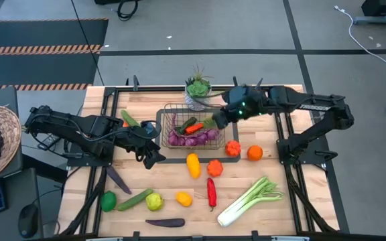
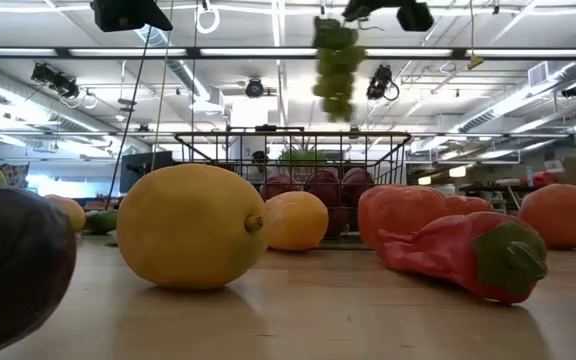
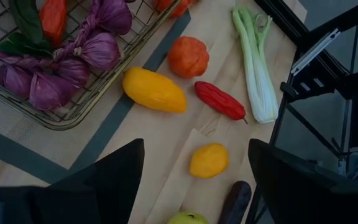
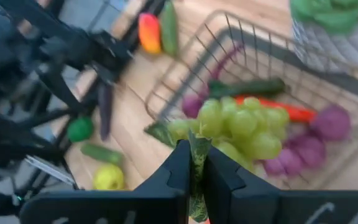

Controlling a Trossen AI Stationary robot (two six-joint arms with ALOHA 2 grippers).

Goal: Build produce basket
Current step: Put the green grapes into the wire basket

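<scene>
My right end effector (image 4: pixel 192 163) is pinched closed on the leafy stem of a bunch of green grapes (image 4: pixel 241 127), which hangs above the wire basket (image 1: pixel 168 142) at the back middle of the bench (image 1: pixel 273 217). In the basket I see purple bulbs (image 1: pixel 193 138), a carrot (image 1: pixel 194 127) and a dark green cucumber (image 4: pixel 247 88). Just behind the basket stands a small pot with a green succulent (image 1: pixel 197 89).

My left end effector (image 1: pixel 149 155) hovers beside the basket's left end with its fingers apart, gripping nothing.

Loose produce on the bench, counted from above: two round orange fruits (image 1: pixel 244 151) right of the basket, one yellow pepper (image 1: pixel 193 165), one orange pepper (image 1: pixel 214 167), one red chili (image 1: pixel 211 192), one leek (image 1: pixel 250 200), one lemon (image 1: pixel 183 198), one yellow-green apple (image 1: pixel 154 201), one lime (image 1: pixel 108 201), two green cucumbers (image 1: pixel 135 199) and two dark eggplants (image 1: pixel 165 222).
</scene>
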